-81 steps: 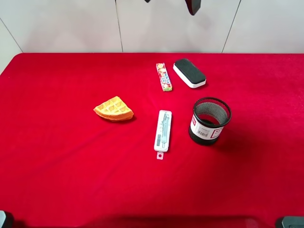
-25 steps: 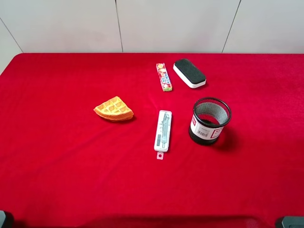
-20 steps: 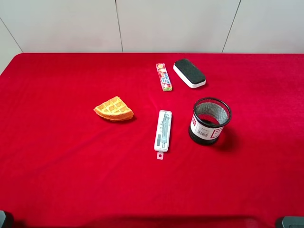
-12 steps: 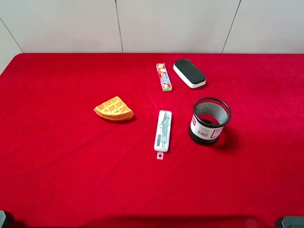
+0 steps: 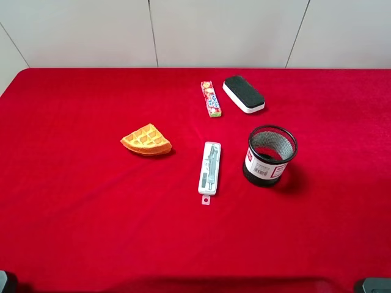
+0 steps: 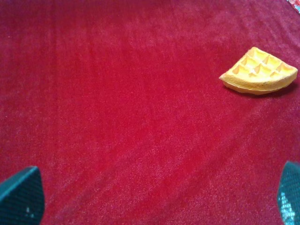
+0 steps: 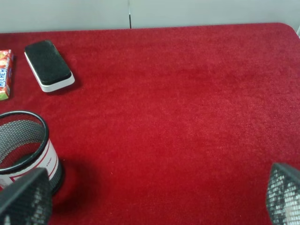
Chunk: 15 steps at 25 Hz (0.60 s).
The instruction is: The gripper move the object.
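Observation:
The eraser [image 5: 244, 93], black felt on a white base, lies flat at the back of the red table, right of the middle. It also shows in the right wrist view [image 7: 48, 64], far ahead of my right gripper [image 7: 154, 197]. That gripper is open and empty, with only its mesh-textured fingertips [image 7: 26, 197] showing at the frame's corners. My left gripper [image 6: 154, 197] is open and empty over bare red cloth, fingertips [image 6: 21, 194] wide apart. Dark arm parts show at the high view's bottom corners [image 5: 372, 285].
A black mesh pen cup [image 5: 270, 155] stands in front of the eraser, close to my right gripper [image 7: 23, 145]. A candy pack [image 5: 211, 98] lies left of the eraser. A white-grey pen case [image 5: 209, 168] and an orange waffle wedge [image 5: 145, 140] lie mid-table.
A dark arm part that hung at the top edge of the high view above the eraser has left the view. The things on the table have not moved.

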Tool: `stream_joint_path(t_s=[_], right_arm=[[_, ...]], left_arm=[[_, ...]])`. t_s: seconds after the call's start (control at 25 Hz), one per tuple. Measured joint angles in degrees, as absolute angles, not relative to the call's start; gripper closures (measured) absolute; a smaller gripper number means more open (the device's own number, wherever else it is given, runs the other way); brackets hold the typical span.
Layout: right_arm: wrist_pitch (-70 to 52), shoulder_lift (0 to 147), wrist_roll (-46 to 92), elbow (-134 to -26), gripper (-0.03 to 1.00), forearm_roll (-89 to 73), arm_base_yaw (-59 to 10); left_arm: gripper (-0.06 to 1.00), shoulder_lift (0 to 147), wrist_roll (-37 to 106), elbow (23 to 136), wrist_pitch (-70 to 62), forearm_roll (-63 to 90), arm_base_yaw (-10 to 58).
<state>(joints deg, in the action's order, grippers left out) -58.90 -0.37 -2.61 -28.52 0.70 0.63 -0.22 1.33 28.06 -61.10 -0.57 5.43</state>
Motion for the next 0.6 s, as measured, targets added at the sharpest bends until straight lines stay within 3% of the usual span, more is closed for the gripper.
stream_joint_path(t_s=[0.6], right_arm=[[-58.90,-0.37,-2.61,-28.52,0.27,0.70,0.63]], left_arm=[[-0.05,-0.22,1.40,28.06,-61.10,-0.57,5.43]])
